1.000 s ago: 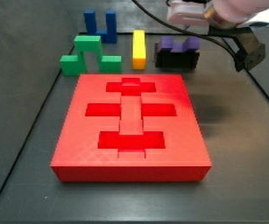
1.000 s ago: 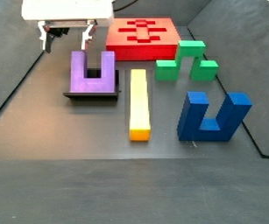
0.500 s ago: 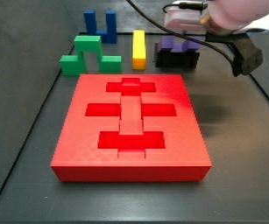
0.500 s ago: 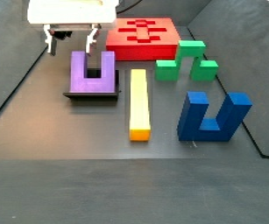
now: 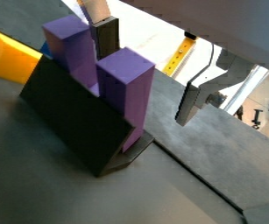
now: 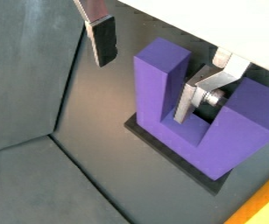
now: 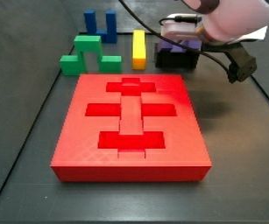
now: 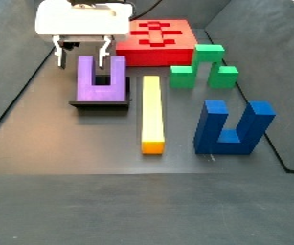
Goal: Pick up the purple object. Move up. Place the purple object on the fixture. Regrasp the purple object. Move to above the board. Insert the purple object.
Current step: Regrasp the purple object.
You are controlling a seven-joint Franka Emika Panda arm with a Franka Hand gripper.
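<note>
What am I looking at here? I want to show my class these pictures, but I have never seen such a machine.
It is a robot arm ending in a two-fingered pincer. Two cameras ride on its wrist and two stand beside the table. The pincer is open, its fingers either side of one prong of the purple object, a U-shaped block standing on the black fixture. It grips nothing yet. Also on the table: the red board, a yellow bar, a green block and a blue block.

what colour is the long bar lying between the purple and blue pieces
Yellow with an orange end, the bar shows best in a side view; the gripper hovers over the purple object.
</note>
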